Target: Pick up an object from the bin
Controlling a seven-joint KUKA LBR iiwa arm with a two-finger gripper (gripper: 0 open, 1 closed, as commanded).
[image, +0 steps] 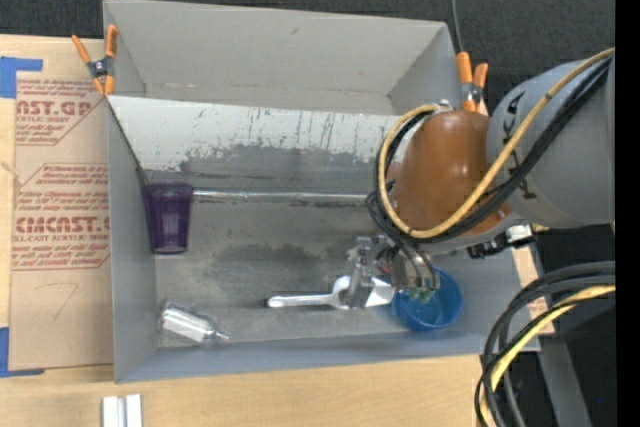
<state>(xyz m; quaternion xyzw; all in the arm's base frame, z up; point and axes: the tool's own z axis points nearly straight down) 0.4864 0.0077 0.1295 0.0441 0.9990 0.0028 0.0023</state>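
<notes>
Where the arm reaches in from the right of your camera view, its gripper (pixel 378 277) sits low in the grey metal bin (pixel 270 55), close to the near wall and toward the right-hand end of the floor. Above it you see the wrist's rounded orange cover (pixel 445 165), ringed by yellow and black cables (pixel 392 177) that loop down toward the tool. Directly beneath the gripper lies a slim white spoon (pixel 305 299), seemingly of plastic, flat on the bin floor with its handle running left and its wider end tucked under the tool. At that end the gripper and the spoon meet or overlap, but you cannot tell from this angle whether the jaws are spread, closed, or clamped on the spoon. Just beside the gripper on its right stands a round blue plastic bowl (pixel 432 307), upright against the near wall, its rim partly covered by the tool. Well apart from all this, a translucent purple plastic cup (pixel 166 218) lies on its side by the left wall. A small clear plastic container (pixel 188 323) lies on its side in the near left corner. The middle of the floor between the purple cup and the spoon is scuffed bare metal.
</notes>
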